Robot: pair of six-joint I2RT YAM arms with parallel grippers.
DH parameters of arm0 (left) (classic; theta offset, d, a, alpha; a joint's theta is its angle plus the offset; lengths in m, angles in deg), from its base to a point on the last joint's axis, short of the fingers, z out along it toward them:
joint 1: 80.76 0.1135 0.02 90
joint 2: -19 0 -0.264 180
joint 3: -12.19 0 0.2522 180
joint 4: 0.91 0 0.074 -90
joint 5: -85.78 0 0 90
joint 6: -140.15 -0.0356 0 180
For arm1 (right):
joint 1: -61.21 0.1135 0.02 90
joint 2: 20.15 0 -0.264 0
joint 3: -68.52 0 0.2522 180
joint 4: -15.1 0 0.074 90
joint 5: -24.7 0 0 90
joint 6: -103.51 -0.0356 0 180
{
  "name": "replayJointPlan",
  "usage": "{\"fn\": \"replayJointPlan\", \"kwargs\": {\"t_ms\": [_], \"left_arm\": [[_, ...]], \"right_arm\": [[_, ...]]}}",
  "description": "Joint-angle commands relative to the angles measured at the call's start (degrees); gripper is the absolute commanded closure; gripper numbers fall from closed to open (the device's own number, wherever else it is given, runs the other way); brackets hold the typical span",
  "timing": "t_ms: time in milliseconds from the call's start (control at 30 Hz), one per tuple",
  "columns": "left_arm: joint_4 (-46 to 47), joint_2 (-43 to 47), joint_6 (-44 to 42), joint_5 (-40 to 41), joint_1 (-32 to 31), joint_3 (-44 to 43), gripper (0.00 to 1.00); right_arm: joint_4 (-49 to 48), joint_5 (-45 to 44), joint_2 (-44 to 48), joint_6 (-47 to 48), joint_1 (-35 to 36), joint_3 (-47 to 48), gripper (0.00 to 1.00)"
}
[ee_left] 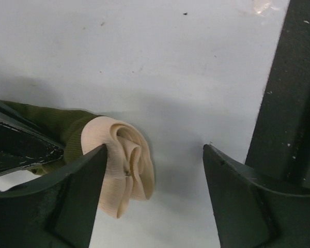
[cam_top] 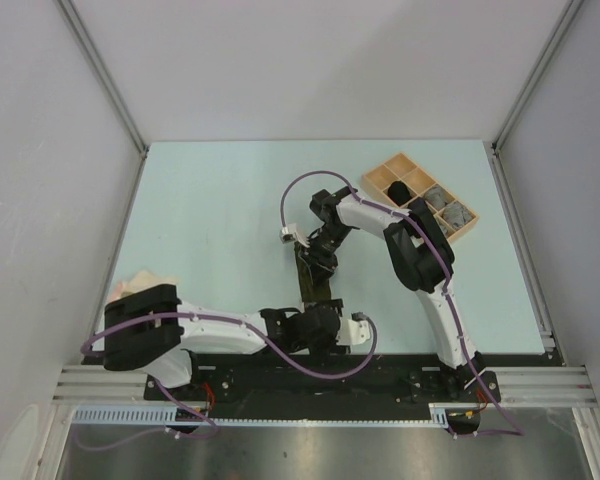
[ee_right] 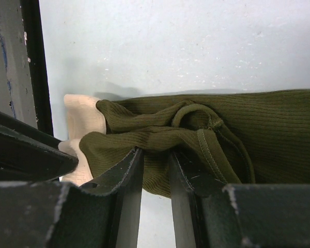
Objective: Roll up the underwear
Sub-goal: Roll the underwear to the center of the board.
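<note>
A dark olive green underwear (cam_top: pixel 315 280) with a pale pink-beige waistband lies stretched on the table between my two grippers. My right gripper (cam_top: pixel 319 256) is part open at a bunched fold of the olive cloth (ee_right: pixel 206 139). The beige band (ee_right: pixel 82 116) shows at the cloth's near end. My left gripper (ee_left: pixel 155 150) is open at the rolled beige end (ee_left: pixel 126 170); the roll touches its left finger (ee_left: pixel 77 201) and the right finger (ee_left: pixel 243 201) stands apart. In the top view the left gripper (cam_top: pixel 318 312) sits at the garment's near end.
A light wooden tray (cam_top: pixel 380 180) with compartments stands at the back right, holding grey and dark rolled garments. A pile of pale pink-beige cloth (cam_top: pixel 140 288) lies at the left edge by the left arm's base. A black rail (cam_top: pixel 320 365) runs along the near edge.
</note>
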Motion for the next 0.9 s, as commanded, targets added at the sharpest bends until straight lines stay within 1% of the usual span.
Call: {"fn": "replayJointPlan", "kwargs": {"t_ms": [0,33,67,200,367,500,700,867], "left_arm": [[-1.9,-0.7,1.6,2.3,0.9,-1.8,0.24],[-1.9,-0.5,2.1,2.6,0.9,-1.2,0.24],[-4.2,-0.1,3.3,3.0,1.0,-1.1,0.25],[-4.8,0.3,4.1,3.5,1.5,-1.0,0.27],[-7.9,-1.4,5.5,4.1,2.4,-4.1,0.28],[-13.6,-2.2,7.4,5.8,3.4,-7.5,0.25],[-14.2,-5.0,7.3,8.3,3.9,-9.4,0.26],[-14.5,-9.0,5.8,9.1,3.9,-10.5,0.29]], "right_arm": [[1.2,-0.2,-1.9,1.5,0.2,0.5,0.70],[1.2,-0.2,-2.0,1.6,0.1,0.6,0.69],[1.2,-0.2,-2.1,1.6,0.2,0.5,0.70],[1.2,-0.3,-2.1,1.6,0.2,0.6,0.70],[1.4,-0.3,-1.7,1.7,0.1,0.4,0.70],[1.5,0.0,-1.9,1.8,0.1,0.5,0.70],[1.8,0.1,-1.9,2.1,0.2,0.7,0.70],[1.9,0.1,-1.9,2.1,0.1,0.6,0.70]]}}
